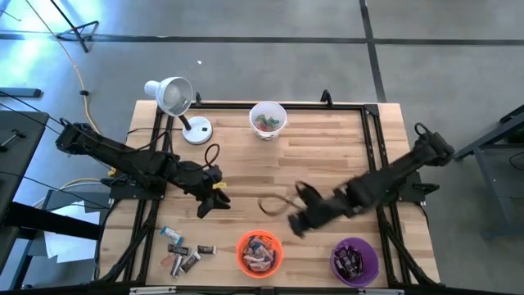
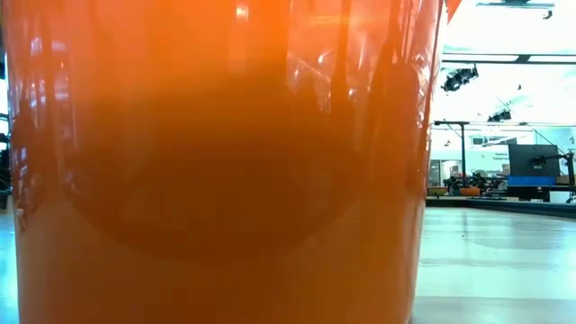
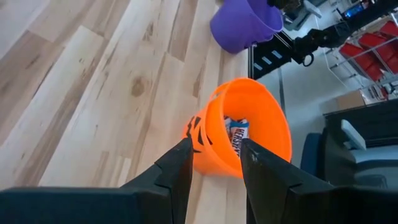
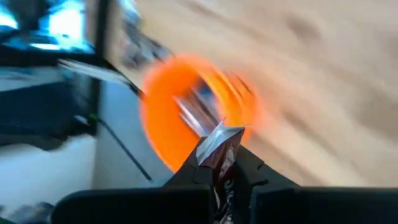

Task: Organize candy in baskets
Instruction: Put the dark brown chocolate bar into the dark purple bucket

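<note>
The orange basket stands at the table's near edge, with candy inside, and fills the low view. The purple basket sits to its right and the white basket at the far edge; both hold candy. Several loose candy pieces lie near the front left. My left gripper hovers open and empty over the table's left middle and faces the orange basket. My right gripper is above and right of the orange basket, shut on a candy. My right gripper pinches a dark-wrapped candy between its two fingers, which close on its lower part. Its crimped silvery end sticks out past the fingertips. The candy is lifted clear of the table, and more of its dark wrapper shows between the fingers.
A white desk lamp stands at the far left corner. A thin dark loop of cable hangs from the right arm between the two grippers. Black frame rails run along the table's edges. Bare wood shows across the table's middle.
</note>
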`<state>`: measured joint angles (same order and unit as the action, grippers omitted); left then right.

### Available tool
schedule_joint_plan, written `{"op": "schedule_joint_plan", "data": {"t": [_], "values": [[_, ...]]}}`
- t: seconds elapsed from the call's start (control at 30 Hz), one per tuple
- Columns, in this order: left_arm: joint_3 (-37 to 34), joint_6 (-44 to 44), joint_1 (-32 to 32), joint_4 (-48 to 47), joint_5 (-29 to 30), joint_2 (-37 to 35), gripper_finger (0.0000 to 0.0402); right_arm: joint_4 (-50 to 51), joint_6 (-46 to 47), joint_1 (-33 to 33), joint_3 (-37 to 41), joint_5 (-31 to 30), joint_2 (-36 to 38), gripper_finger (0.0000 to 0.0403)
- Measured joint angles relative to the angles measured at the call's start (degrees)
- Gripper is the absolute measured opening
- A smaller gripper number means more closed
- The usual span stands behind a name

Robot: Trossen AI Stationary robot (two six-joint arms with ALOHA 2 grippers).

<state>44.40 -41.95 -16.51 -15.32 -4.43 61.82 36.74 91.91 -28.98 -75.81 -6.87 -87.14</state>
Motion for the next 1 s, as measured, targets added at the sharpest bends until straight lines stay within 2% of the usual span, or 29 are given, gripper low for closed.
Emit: {"op": "schedule_joint_plan", "data": {"t": [0.27,0.47,0.63,0.77,1.0], "values": [[0.0,-1.4,0.0,0.1,1.9,0.0,0.0122,14.4,24.8,-15.7,0.0,2.7,0.7,0.0003],[0.0,-3.0,0.0,0.1,3.7,0.0,0.0122,21.7,35.8,-23.0,0.3,9.1,0.7,0.0006],[0.0,-4.4,0.0,0.1,3.7,0.0,0.0122,20.9,38.5,-25.1,1.9,13.5,0.7,0.0044],[0.0,-5.4,0.0,0.1,3.8,0.0,0.0122,19.7,35.7,-25.1,2.5,17.1,0.7,0.0091],[0.0,-7.1,0.0,0.1,3.6,0.0,0.0122,19.9,34.8,-25.0,2.5,16.3,0.7,0.0153]]}}
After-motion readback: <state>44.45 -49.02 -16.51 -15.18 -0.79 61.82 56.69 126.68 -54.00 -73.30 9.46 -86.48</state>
